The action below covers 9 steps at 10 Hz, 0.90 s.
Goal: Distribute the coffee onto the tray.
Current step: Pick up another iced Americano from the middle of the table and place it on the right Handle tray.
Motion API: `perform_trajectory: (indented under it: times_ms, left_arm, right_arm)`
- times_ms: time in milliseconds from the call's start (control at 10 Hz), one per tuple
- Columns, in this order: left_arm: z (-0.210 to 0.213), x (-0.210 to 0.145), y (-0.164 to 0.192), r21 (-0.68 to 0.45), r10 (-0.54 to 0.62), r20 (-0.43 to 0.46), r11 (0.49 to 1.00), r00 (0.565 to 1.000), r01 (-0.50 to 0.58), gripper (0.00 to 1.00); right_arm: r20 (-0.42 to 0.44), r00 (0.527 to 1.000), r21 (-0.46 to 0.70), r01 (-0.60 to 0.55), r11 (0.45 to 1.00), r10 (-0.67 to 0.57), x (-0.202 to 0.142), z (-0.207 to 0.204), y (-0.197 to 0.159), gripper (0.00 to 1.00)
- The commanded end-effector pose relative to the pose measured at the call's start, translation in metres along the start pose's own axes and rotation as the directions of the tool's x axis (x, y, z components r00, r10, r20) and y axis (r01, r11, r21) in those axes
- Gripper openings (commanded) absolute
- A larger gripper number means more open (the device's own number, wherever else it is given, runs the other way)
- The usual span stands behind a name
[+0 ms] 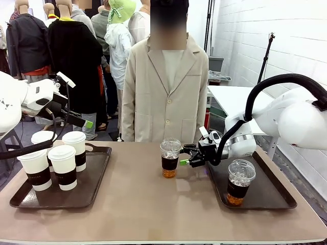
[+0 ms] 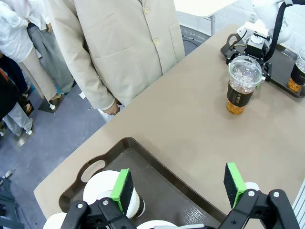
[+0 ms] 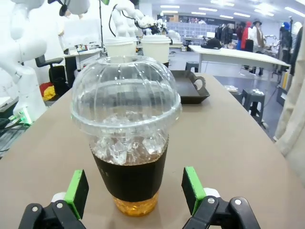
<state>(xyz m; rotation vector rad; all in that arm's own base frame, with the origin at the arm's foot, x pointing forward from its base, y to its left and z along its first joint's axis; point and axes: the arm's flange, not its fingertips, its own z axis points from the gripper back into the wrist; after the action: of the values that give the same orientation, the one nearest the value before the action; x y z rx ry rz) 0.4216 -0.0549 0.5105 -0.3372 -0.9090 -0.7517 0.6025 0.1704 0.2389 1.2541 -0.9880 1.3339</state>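
Several white lidded coffee cups [image 1: 63, 166] with brown sleeves stand on the left tray [image 1: 97, 178]. A clear dome-lidded cup [image 1: 170, 158] of amber coffee stands on the bare table between the trays. My right gripper [image 1: 185, 155] is open at its right side, low over the table. In the right wrist view this cup [image 3: 126, 143] stands just ahead of the spread green pads [image 3: 76, 193], not clamped. A second clear cup [image 1: 240, 181] sits on the right tray [image 1: 276, 196]. My left gripper [image 1: 87, 122] hangs open above the left tray [image 2: 157, 167] and the white cups [image 2: 102, 188].
A person in a beige coat [image 1: 163, 92] stands at the far edge, arms down, one hand [image 2: 112, 109] below table height. There is bare tabletop [image 1: 153, 204] between the two trays. The right tray has free room around its single cup.
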Motion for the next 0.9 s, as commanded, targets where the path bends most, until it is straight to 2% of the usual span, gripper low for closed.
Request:
perform_trajectory:
  times_ms: [0,800]
  left_arm:
    - [0.000,-0.001,0.001,-0.004,0.004,0.000,1.000,1.000,-0.004,1.00]
    - [0.000,-0.001,0.001,-0.004,0.004,0.000,1.000,1.000,-0.004,1.00]
  right_arm:
    - [0.034,0.999,0.016,-0.004,1.000,0.004,-0.002,-0.005,-0.003,1.00]
    - [0.028,1.000,0.079,0.008,0.997,-0.010,-0.004,-0.027,-0.007,1.00]
